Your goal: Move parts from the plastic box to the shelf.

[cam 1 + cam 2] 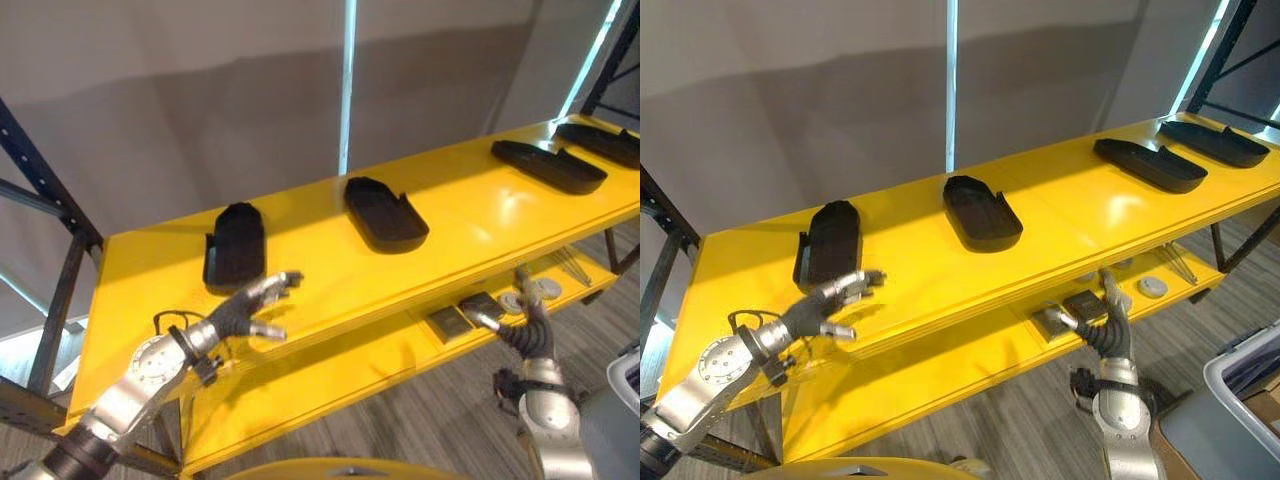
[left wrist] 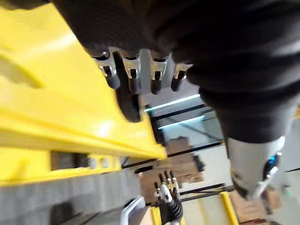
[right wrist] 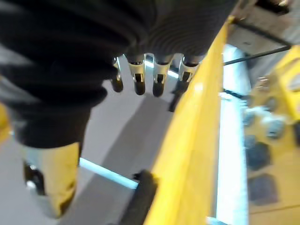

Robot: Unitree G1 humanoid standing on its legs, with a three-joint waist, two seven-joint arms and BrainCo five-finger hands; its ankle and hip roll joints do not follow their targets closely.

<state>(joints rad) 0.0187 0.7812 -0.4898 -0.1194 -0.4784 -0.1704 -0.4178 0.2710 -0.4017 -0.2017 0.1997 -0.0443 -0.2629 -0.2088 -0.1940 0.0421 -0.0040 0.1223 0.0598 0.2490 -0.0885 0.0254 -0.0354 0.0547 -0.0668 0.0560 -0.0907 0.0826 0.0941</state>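
- Left eye view: a yellow shelf on a dark metal frame runs in front of a plain grey wall, which is crossed by a thin pale blue upright strip. Four black parts lie along the top board, well apart from one another: the first part at the left, the second part near the middle, the third part and the fourth part towards the right end.
- The left hand is over the front edge of the top board, just in front of the first part, with fingers loosely spread and nothing in them.
- Right eye view: the right hand reaches up by the lower board, fingers straight and empty, just beside two small dark square pads. Round metal pieces lie further right on that board. The floor is grey wood-look planks, and the corner of a grey plastic box stands at the lower right.
- Left wrist view: the dark-tipped fingers hang relaxed over the yellow board, holding nothing; brown cartons and dark racking stand in the room beyond.
- Right wrist view: the fingers are straight beside the shelf's yellow front edge, with the small pieces on the lower board past it.
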